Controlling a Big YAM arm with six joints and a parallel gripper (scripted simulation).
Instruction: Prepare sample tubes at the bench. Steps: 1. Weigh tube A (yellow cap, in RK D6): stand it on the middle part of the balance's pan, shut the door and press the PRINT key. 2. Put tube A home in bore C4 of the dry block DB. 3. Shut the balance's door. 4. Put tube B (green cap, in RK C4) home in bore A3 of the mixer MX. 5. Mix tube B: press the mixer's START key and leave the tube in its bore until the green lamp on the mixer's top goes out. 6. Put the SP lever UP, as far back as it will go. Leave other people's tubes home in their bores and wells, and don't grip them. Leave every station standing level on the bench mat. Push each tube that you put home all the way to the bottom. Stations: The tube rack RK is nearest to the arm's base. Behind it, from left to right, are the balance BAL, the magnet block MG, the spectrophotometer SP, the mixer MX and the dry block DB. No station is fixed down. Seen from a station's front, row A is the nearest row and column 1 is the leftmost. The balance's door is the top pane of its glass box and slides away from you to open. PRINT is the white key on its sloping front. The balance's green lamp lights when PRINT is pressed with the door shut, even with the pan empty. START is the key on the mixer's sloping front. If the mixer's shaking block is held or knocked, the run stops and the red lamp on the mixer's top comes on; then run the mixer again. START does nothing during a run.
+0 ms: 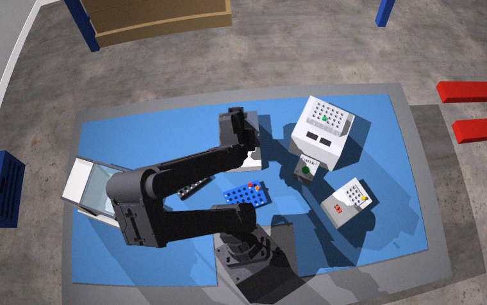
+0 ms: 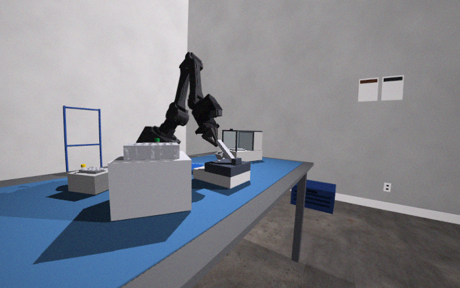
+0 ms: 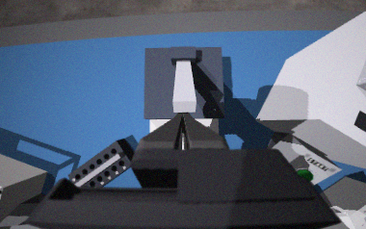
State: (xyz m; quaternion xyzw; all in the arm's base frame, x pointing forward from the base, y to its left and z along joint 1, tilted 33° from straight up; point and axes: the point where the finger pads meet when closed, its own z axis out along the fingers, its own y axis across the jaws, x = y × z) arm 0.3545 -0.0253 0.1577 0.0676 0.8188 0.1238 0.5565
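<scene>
My gripper (image 2: pixel 216 144) (image 3: pixel 182 114) is shut and empty, its tips at the free end of the white SP lever (image 2: pixel 225 150) (image 3: pixel 184 87). The lever rises from its rear hinge and leans toward the front; I cannot tell if the tips touch it. The SP (image 2: pixel 222 176) (image 3: pixel 159 82) stands level. Tube B's green cap (image 1: pixel 323 118) (image 2: pixel 157 140) stands in the block of the mixer (image 1: pixel 302 132) (image 2: pixel 149 189). Tube A's yellow cap (image 1: pixel 363 197) (image 2: pixel 83 166) stands in the dry block (image 1: pixel 329 206) (image 2: pixel 81 183). The balance (image 1: pixel 77 177) (image 2: pixel 256 155) is partly behind the arm; its door's position is unclear.
The blue rack (image 1: pixel 264 200) holds a red-capped and an orange-capped tube near the arm's base. The magnet block (image 1: pixel 184 195) (image 3: pixel 103 165) lies left of the rack. A green round key (image 1: pixel 305 170) (image 3: pixel 304 175) is on the sloping panel before the mixer.
</scene>
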